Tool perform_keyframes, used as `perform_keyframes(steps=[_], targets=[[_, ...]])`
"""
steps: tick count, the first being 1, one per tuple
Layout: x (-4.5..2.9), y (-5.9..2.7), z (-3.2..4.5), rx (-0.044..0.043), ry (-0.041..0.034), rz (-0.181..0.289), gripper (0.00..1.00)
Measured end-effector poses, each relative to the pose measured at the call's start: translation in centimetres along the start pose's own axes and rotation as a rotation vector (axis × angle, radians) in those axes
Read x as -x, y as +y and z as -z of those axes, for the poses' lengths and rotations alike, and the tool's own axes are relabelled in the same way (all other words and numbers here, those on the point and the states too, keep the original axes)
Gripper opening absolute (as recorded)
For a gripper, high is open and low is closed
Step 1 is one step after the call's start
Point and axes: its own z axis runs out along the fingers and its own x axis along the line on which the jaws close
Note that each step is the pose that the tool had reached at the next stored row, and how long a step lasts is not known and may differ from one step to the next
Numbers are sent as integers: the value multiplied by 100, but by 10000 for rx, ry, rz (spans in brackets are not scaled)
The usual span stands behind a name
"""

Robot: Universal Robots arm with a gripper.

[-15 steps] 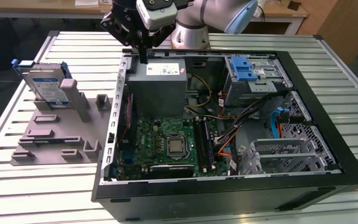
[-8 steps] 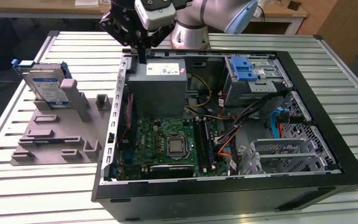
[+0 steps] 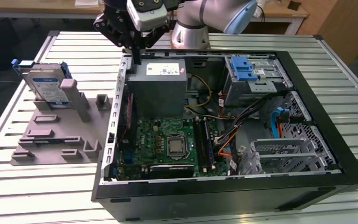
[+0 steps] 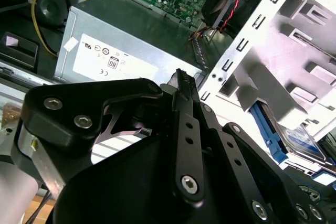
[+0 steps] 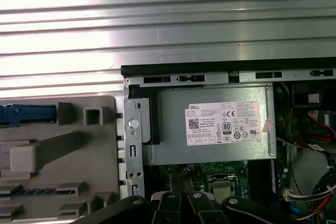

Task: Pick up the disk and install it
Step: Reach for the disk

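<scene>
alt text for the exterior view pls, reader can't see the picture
The arm's tool hangs above the open computer case, near its grey power supply, holding nothing. The disk in its blue carrier stands on edge in a grey holder on the slatted table, at the exterior view's left of the case.

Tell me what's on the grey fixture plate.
The disk stands on edge on the fixture plate; a grey post in front hides part of its label.

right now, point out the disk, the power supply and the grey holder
disk (image 3: 48,87): exterior view, on its label
power supply (image 5: 223,123): first wrist view, on its white sticker
grey holder (image 3: 73,128): exterior view, on its base
</scene>
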Motion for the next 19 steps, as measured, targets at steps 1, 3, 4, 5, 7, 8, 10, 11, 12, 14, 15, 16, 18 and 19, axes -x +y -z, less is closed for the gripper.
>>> perform_keyframes(steps=[1, 3, 4, 5, 7, 8, 10, 11, 12, 14, 15, 16, 18, 19], targets=[[-1, 0, 0, -1, 1, 0, 11], [-3, 1, -1, -1, 1, 0, 11], [-5, 1, -1, 0, 1, 0, 11], [-6, 2, -1, 0, 1, 0, 11], [-13, 3, -3, 1, 1, -1, 11], [-23, 3, -4, 3, 1, -1, 11], [-43, 6, -4, 1, 2, 0, 11], [-56, 9, -4, 0, 3, 1, 11], [-73, 15, -4, 0, 3, 1, 11], [-113, 27, -5, 0, 3, -1, 11], [-133, 31, -5, 0, 3, -1, 11], [-154, 34, -5, -1, 4, 0, 11], [-189, 43, -7, 1, 2, 0, 11], [-202, 47, -7, 0, 3, 0, 11]])
